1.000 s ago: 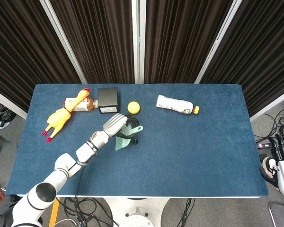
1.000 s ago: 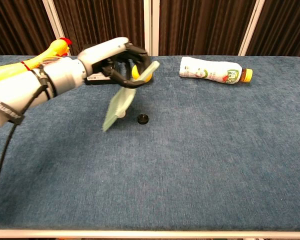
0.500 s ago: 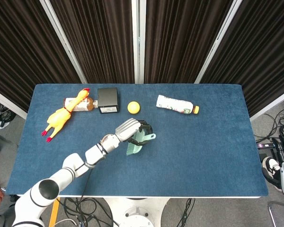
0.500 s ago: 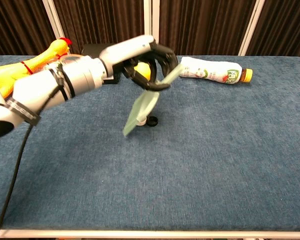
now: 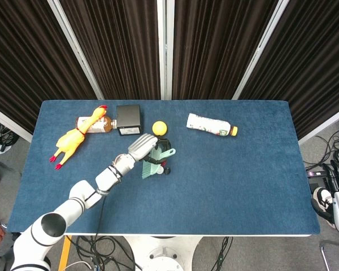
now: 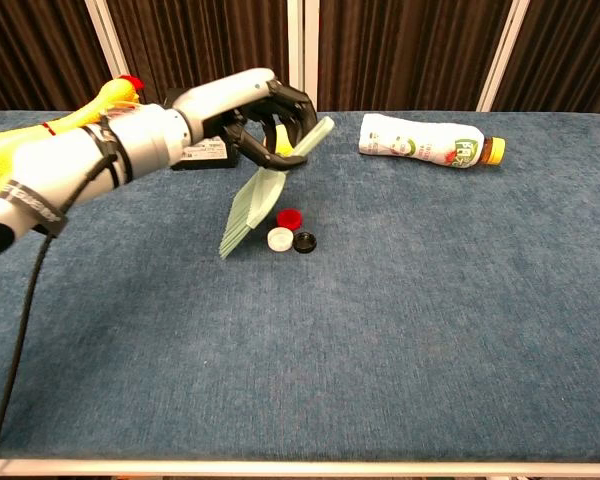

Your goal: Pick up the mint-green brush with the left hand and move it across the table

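Your left hand is wrapped around the handle of the mint-green brush, which hangs clear of the table with its bristle end tilted down. Just to the right of that end lie three small caps, red, white and black. Keep the handle firmly clasped and sweep the caps to the right with the brush. Well off to the right of your hand lies a white bottle; its label cannot be read. Your right hand hangs off the table edge, holding nothing, fingers apart.
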`<action>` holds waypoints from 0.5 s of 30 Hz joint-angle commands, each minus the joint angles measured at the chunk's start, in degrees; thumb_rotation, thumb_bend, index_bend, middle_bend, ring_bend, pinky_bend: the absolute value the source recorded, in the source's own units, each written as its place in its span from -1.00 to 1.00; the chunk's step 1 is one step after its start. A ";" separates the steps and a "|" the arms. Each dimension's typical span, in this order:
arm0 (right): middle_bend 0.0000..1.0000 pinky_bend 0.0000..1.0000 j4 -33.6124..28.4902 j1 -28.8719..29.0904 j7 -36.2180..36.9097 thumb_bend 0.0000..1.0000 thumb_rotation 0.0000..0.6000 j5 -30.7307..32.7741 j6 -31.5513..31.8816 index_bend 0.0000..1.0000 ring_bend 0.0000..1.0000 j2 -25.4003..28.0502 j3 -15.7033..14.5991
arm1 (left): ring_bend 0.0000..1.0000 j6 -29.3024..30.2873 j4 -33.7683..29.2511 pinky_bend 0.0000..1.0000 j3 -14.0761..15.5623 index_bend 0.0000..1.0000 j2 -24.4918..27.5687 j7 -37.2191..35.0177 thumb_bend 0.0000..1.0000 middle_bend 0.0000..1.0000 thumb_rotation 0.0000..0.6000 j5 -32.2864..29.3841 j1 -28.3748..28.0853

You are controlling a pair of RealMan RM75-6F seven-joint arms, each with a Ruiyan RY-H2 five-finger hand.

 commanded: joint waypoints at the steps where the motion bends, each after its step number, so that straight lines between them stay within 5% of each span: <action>1: -0.97 -1.00 -0.10 -0.11 -0.03 -0.70 1.00 0.00 0.06 -1.00 -1.00 0.08 -0.07 | -0.15 -0.90 0.82 0.08 0.26 -0.02 -1.26 -0.27 -0.25 0.11 1.00 0.29 -1.08; 15: -0.97 -1.00 0.32 -0.71 0.70 -0.69 1.00 0.59 0.61 -1.00 -1.00 0.07 0.06 | -0.15 2.72 -2.61 0.08 0.55 -0.02 -3.07 0.44 -0.25 0.11 1.00 2.66 -4.56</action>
